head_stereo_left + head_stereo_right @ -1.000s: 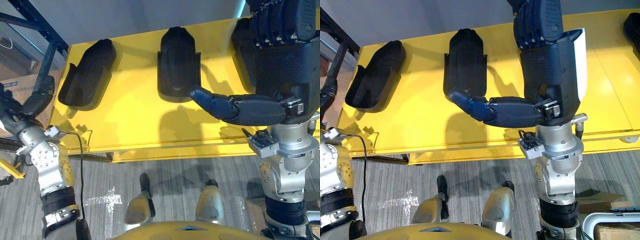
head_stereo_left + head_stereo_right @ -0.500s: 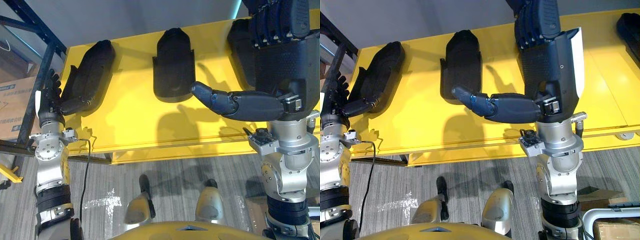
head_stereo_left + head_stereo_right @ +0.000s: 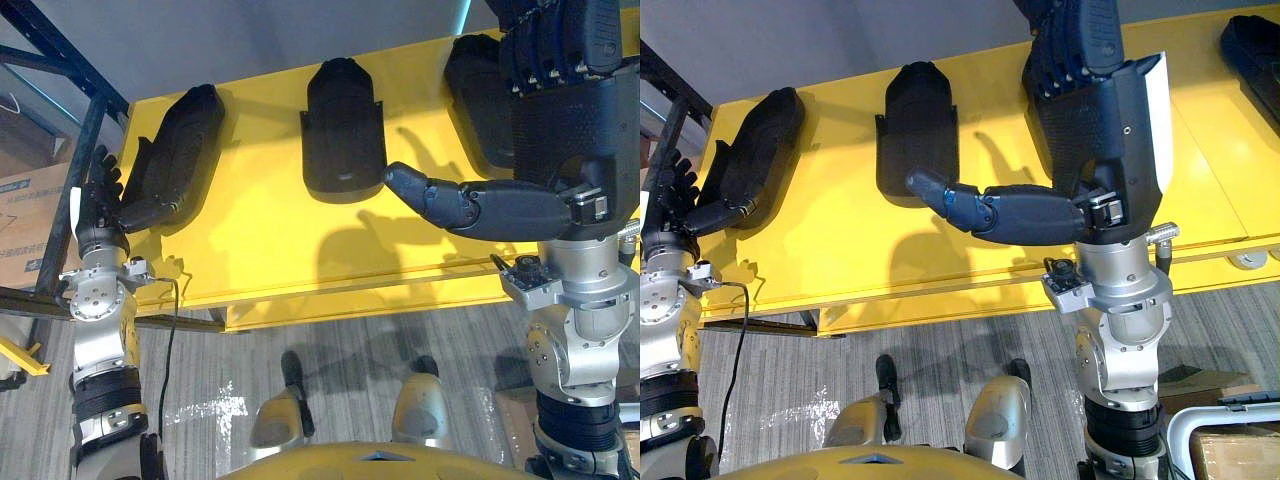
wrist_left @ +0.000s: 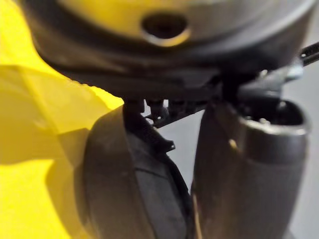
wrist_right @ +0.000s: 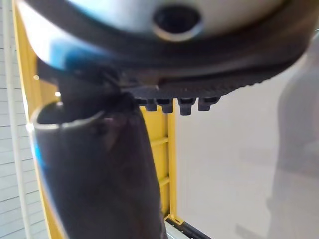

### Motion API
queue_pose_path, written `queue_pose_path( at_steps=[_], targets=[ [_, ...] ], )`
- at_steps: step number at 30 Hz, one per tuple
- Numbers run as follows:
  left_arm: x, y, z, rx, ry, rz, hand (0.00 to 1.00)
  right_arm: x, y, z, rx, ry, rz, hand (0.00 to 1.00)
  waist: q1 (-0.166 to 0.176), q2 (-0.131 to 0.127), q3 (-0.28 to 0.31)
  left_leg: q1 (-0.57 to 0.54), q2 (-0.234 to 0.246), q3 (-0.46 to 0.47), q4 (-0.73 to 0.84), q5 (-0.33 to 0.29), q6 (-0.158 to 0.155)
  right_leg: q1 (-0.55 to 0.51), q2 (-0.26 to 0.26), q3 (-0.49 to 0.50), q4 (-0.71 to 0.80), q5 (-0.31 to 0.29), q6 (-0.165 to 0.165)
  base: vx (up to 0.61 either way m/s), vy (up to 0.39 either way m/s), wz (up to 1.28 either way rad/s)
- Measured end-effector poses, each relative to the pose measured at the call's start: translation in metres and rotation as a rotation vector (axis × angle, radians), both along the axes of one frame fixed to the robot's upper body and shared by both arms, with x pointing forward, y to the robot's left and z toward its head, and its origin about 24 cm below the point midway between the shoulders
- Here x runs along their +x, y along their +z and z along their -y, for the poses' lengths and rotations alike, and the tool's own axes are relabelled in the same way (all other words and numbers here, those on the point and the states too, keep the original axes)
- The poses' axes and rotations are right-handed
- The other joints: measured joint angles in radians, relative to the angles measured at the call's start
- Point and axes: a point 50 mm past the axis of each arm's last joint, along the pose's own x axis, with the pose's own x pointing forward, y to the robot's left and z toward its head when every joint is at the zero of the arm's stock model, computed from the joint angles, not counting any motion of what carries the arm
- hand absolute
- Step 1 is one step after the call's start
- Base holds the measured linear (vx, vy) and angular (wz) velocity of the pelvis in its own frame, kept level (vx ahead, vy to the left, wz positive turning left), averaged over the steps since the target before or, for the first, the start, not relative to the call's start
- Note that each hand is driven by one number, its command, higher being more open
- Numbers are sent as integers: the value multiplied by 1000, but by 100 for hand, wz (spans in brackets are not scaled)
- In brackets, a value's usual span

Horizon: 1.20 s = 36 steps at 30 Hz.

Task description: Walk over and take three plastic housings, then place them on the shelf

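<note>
Since a second ago the left hand (image 3: 95,205) has come down and rightward from the left edge of the frame to the near end of the leftmost housing, and over the last half second it has stayed there. Its fingers stand straight and relaxed, and its thumb lies against that housing's near end without closing on it.

Three black moulded plastic housings lie well apart in a row on the glossy yellow table top (image 3: 270,240): the leftmost housing (image 3: 180,150) at upper left, the middle housing (image 3: 343,130) at upper centre, the right housing (image 3: 478,90) at upper right. A fourth black housing (image 3: 1252,45) shows at the top right corner of the right eye view.

The right hand (image 3: 570,110) is raised at the right of the frame, released and holding nothing, fingers pointing up and thumb stretched towards the centre. It covers part of the right housing.

A dark blue metal rack post (image 3: 88,135) and a brown cardboard box (image 3: 25,215) stand at the left edge.
</note>
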Motion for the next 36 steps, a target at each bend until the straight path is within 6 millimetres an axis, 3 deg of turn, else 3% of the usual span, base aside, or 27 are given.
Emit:
queue_pose_path(
  at_steps=[4, 10, 17, 20, 25, 28, 32, 36],
  targets=[
    [-3, 0, -5, -2, -22, -40, 100, 0, 0, 2, 1, -9, 2, 100, -3, 1, 0, 13, 0, 0, -2, 0, 0, 13, 1, 0, -5, 1, 1, -4, -4, -1],
    [-26, -5, -8, 13, -35, -55, 100, -3, -1, 10, 5, -57, -4, 100, -3, 2, 1, 23, 1, 1, -11, 0, 1, 32, 5, -2, -37, 15, 1, -2, -2, -1],
    [-38, -10, -16, 1, 64, -55, 100, -4, -12, 24, 9, -127, -64, 100, 0, -4, 8, 25, 2, -17, -12, -1, 2, 60, 8, -21, -71, 29, 1, -4, -2, 4],
    [-43, 1, -18, -73, 137, 78, 100, 1, -21, 30, 50, -152, -106, 100, 2, -9, 25, 33, 3, -22, -13, -1, 2, 79, 11, -28, -87, 32, -1, -20, -4, 3],
    [-56, 34, -20, -43, 277, 342, 100, 6, -37, 34, 90, -178, -182, 100, 4, -13, 28, 34, 8, -22, -14, -2, 1, 86, 18, -30, -104, 42, -6, 4, -4, -1],
    [-56, 39, -18, -34, 262, 373, 100, 7, -39, 34, 92, -183, -192, 100, 1, -13, 28, 36, 9, -20, -14, -3, 1, 87, 19, -29, -104, 43, -7, -4, -6, -2],
    [-54, 32, -10, -87, 175, 356, 100, 5, -41, 35, 90, -187, -196, 100, 0, -14, 31, 42, 10, -16, -14, -4, 1, 89, 21, -25, -104, 43, -7, -26, -8, -4],
    [-57, 8, -4, -119, 97, 214, 100, 2, -45, 36, 82, -191, -201, 100, -1, -18, 37, 57, 11, -10, -13, -9, 0, 103, 21, -21, -110, 43, -8, -21, -4, -4]
  ],
)
